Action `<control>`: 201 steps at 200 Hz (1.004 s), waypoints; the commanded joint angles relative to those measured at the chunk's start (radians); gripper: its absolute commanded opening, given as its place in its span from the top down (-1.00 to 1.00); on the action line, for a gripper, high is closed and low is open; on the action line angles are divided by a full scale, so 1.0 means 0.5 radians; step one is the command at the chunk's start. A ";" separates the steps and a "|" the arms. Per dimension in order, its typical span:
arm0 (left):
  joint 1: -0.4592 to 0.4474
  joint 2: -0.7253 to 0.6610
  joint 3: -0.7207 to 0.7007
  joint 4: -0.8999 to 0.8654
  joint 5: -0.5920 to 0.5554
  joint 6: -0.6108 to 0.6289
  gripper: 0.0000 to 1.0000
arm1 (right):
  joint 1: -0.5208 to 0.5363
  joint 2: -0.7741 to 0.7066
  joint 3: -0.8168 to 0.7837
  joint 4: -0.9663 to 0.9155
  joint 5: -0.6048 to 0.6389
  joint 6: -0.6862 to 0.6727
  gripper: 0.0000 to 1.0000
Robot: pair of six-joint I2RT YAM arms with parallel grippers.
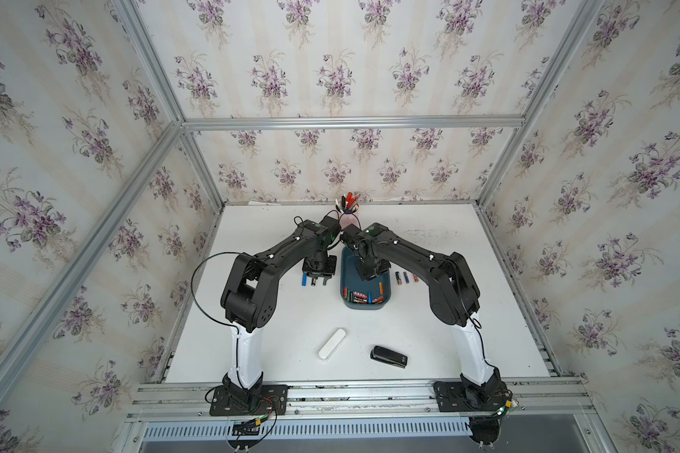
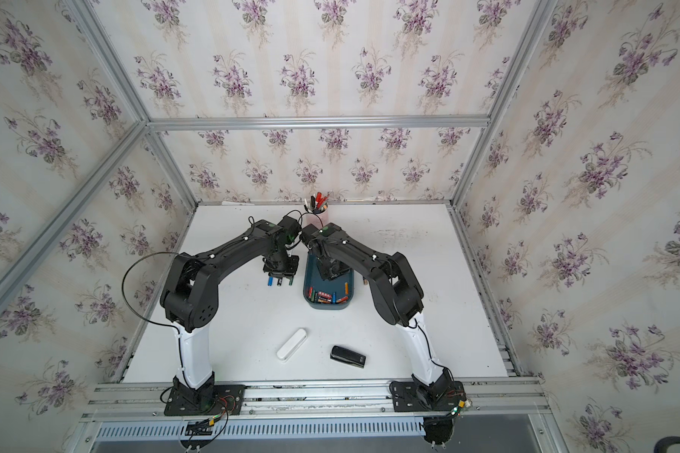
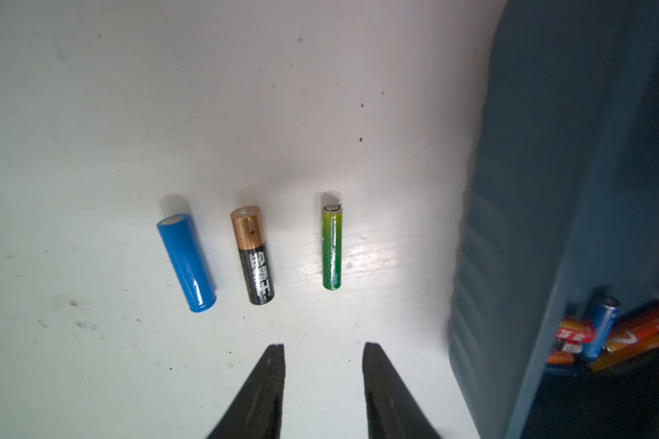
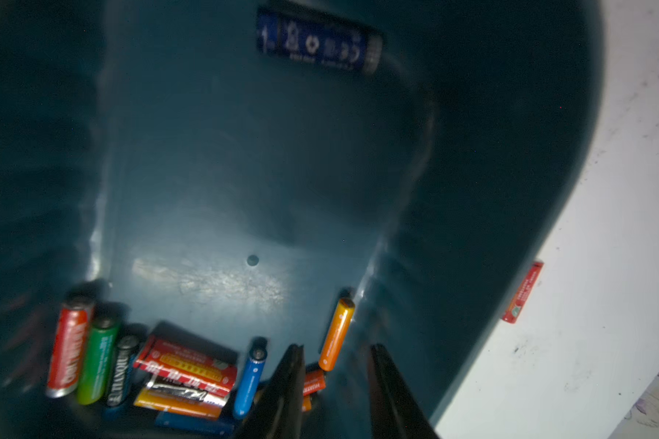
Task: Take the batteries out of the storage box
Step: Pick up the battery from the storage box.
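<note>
The teal storage box [image 1: 366, 306] [image 2: 328, 306] stands mid-table. Several batteries [image 1: 360, 297] [image 4: 183, 368] are piled at its near end, and one blue battery [image 4: 316, 41] lies alone at the far end. My right gripper [image 4: 335, 347] hangs open inside the box, holding nothing, over an orange battery [image 4: 337, 330]. My left gripper [image 3: 324, 347] [image 1: 319, 274] is open and empty just left of the box wall [image 3: 548, 190]. Below it on the table lie a blue battery [image 3: 186, 262], a black-and-gold one [image 3: 252, 254] and a green one [image 3: 331, 249].
Three more batteries [image 1: 406, 277] lie on the table right of the box; a red one [image 4: 522, 292] shows beside its wall. A pink pen cup [image 1: 348, 213] stands behind the arms. A white oblong case [image 1: 331, 344] and a black oblong device [image 1: 388, 357] lie near the front.
</note>
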 commanded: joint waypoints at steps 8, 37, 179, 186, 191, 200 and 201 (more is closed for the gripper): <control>0.003 -0.020 -0.038 0.034 0.033 0.033 0.20 | 0.002 0.041 0.003 -0.113 0.048 0.119 0.32; 0.004 -0.027 -0.049 0.034 0.024 0.049 0.20 | 0.002 0.072 -0.003 -0.128 0.029 0.152 0.31; 0.009 -0.024 -0.006 -0.028 -0.019 0.044 0.20 | -0.004 0.099 -0.070 -0.038 -0.076 0.176 0.33; 0.009 -0.029 -0.005 -0.036 -0.019 0.043 0.20 | -0.003 0.100 -0.069 -0.044 -0.064 0.182 0.33; 0.010 -0.027 -0.003 -0.036 -0.018 0.043 0.20 | -0.004 0.100 -0.067 -0.050 -0.060 0.183 0.33; 0.009 -0.030 -0.008 -0.031 -0.019 0.039 0.20 | -0.003 0.100 -0.060 -0.065 -0.048 0.192 0.33; 0.009 -0.030 -0.009 -0.031 -0.019 0.040 0.20 | -0.002 0.100 -0.060 -0.064 -0.046 0.192 0.33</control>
